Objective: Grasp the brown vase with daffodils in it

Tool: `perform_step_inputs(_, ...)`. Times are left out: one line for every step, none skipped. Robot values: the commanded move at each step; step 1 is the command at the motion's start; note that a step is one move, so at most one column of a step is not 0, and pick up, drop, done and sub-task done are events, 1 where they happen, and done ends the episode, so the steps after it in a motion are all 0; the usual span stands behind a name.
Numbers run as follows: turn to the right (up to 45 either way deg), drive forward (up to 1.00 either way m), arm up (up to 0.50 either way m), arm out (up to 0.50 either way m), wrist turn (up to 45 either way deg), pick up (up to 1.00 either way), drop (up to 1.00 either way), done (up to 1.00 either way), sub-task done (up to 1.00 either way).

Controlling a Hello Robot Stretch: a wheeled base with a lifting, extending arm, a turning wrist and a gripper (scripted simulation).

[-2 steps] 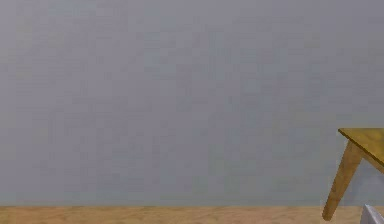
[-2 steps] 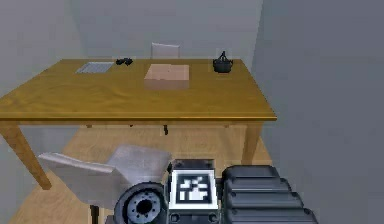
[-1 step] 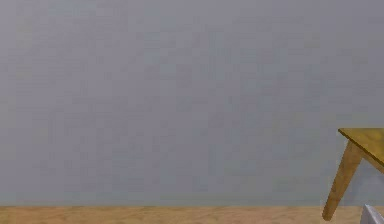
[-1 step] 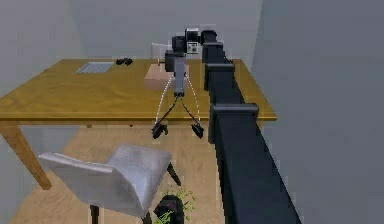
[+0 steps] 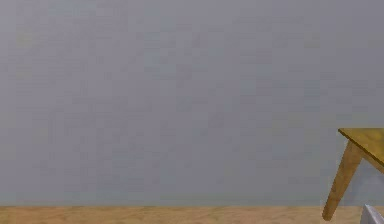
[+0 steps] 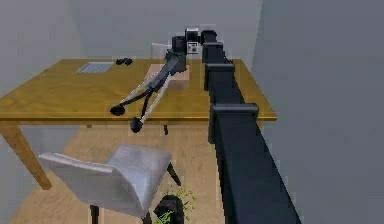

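Observation:
A small dark vessel with green leaves and a touch of yellow (image 6: 168, 210) stands on the floor at the arm side view's bottom edge, just below the chair. The dark arm (image 6: 240, 140) rises from the bottom edge across the wooden table's (image 6: 60, 95) right end. At its far end sit the white marker squares (image 6: 196, 36). From there the gripper (image 6: 128, 116) slants down and to the left, and its thin fingers (image 6: 150, 95) end near the table's front edge. Behind the fingertips there is bare tabletop, and the gripper holds nothing.
A grey-white chair (image 6: 110, 175) stands in front of the table. A flat grey thing (image 6: 97, 68) and a small dark thing (image 6: 123, 62) lie at the table's far side. The forward view has a grey wall (image 5: 180, 100), the table's corner and leg (image 5: 352, 160), and wooden floor (image 5: 150, 214).

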Motion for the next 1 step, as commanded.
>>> perform_step_inputs(0.0, 0.00, 0.00, 0.00, 45.0, 0.00, 0.00, 0.00, 0.00)
